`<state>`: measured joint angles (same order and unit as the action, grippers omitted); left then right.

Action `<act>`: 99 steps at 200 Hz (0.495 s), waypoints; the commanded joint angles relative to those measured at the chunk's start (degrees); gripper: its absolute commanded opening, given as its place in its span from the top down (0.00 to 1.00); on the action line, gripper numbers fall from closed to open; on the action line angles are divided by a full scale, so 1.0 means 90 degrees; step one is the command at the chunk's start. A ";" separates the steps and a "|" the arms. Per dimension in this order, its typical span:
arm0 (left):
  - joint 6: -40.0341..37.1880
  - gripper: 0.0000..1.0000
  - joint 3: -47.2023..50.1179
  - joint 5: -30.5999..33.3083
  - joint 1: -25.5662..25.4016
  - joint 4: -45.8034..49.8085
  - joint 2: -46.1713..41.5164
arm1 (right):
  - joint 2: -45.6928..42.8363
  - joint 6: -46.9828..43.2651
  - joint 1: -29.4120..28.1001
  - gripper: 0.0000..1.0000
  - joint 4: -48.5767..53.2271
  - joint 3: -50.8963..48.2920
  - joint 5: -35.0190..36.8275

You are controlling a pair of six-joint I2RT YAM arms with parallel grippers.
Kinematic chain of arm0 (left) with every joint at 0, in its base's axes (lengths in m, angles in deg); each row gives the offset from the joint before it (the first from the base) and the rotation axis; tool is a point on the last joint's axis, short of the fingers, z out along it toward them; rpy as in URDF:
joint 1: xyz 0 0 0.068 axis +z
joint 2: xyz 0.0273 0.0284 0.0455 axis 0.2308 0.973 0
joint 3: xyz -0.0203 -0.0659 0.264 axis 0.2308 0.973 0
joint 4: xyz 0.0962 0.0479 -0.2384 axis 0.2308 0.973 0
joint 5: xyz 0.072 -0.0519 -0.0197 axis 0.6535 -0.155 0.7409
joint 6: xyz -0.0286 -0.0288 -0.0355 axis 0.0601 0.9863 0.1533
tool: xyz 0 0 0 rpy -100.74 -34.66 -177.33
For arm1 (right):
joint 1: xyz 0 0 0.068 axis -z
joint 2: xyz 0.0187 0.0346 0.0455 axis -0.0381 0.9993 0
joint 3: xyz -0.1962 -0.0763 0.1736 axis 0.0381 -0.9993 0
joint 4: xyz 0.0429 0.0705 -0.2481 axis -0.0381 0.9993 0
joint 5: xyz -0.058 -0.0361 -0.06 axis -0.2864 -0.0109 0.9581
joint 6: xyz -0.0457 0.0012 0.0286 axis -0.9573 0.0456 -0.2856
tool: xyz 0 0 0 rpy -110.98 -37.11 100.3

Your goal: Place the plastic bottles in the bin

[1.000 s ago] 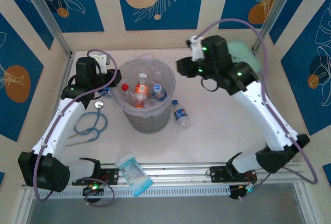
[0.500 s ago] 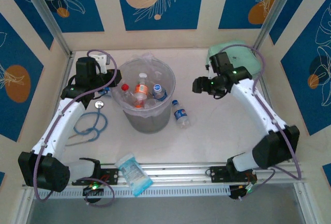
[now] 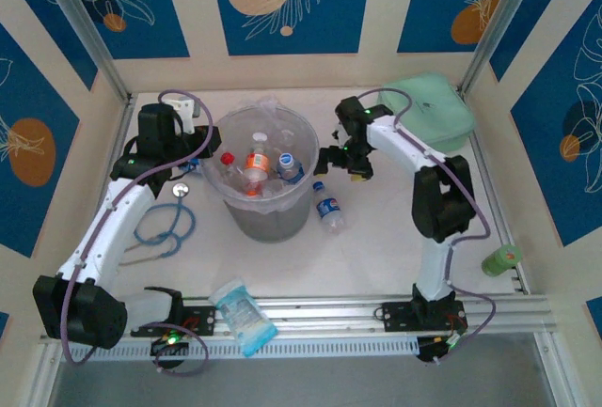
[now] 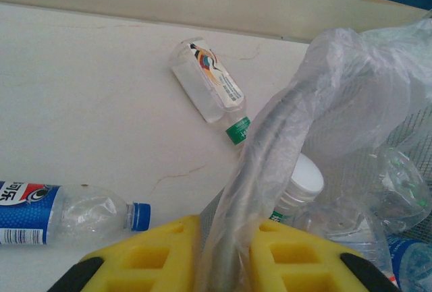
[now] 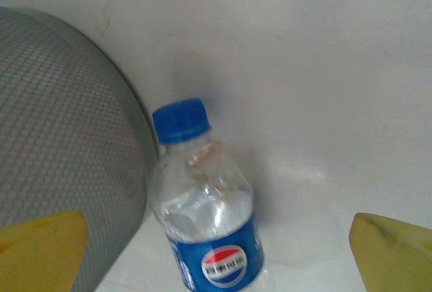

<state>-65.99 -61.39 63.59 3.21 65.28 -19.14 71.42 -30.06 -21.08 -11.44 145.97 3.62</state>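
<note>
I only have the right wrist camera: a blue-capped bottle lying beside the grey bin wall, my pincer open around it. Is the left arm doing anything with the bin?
Observer: Yes. The left pincer is closed on the rim of the bin, with the clear bag pinched in too.
Operator: Any bottles outside the bin besides mine?
Observer: Two lie on the table near the left pincer: a green-capped bottle and a blue-labelled bottle.
Operator: What's in the bin?
Observer: At least three bottles, among them a red-capped bottle and an orange-labelled bottle.
</note>
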 commanded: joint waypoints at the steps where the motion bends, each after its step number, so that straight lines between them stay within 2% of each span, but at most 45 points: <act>1: -0.0116 0.78 0.0121 0.0198 0.0047 0.0483 0.0120 | 0.0466 -0.0103 -0.0042 0.02 0.0390 0.0391 -0.0275; 50: -0.0137 0.78 0.0107 0.0228 0.0044 0.0486 0.0079 | 0.1260 -0.0126 -0.0135 0.06 0.0450 0.0795 -0.0611; 99: -0.0127 0.78 0.0110 0.0189 0.0045 0.0492 0.0092 | 0.1669 -0.0116 -0.0111 0.09 0.0386 0.0726 -0.0760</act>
<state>-66.06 -61.39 63.77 3.21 65.28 -19.18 84.14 -30.54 -21.50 -9.10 151.80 -0.22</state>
